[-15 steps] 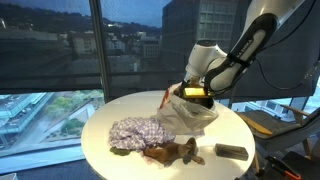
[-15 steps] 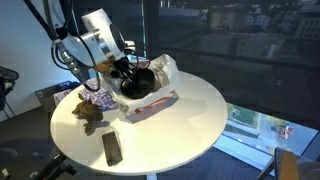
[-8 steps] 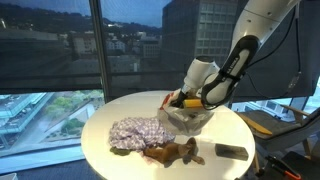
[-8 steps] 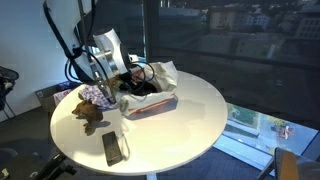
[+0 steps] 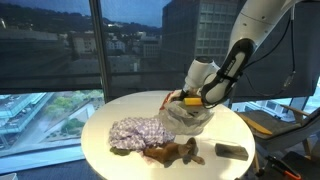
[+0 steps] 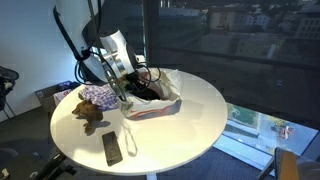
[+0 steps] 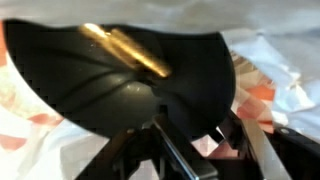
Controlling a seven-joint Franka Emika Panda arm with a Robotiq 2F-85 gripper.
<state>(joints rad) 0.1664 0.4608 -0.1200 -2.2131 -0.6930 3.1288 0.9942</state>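
Although the end effector [image 6: 128,88] is low inside the white bag [image 6: 165,100], its fingers are hard to read. In the wrist view only dark shapes show along the bottom edge, so I cannot tell if the fingers are apart or together, or if they grip anything. They are just at the rim of the black dish [image 7: 120,75], and I cannot tell if they touch it.

The black dish lies in the white bag, which stands on the round table [image 6: 200,120], a little away from its middle. The wrist view shows the dish closely: a ribbed black surface with a golden shine on it, and crumpled white bag material with orange marks around it. In an exterior view the dish is only a dark patch [image 6: 145,92] in the open bag. In an exterior view [image 5: 185,120] the bag wall hides the dish, and only the arm is seen entering from above.

Beside the bag lies a patterned cloth [image 5: 135,132]. A brown toy [image 5: 170,152] lies near the table edge, just beside the cloth. A dark flat block [image 5: 231,151] is well apart from the bag. In an exterior view a thin pale line [image 6: 128,135] crosses the table next to that block; what it is I cannot tell.

Counted: one dish, one bag, one cloth, one toy, one block.
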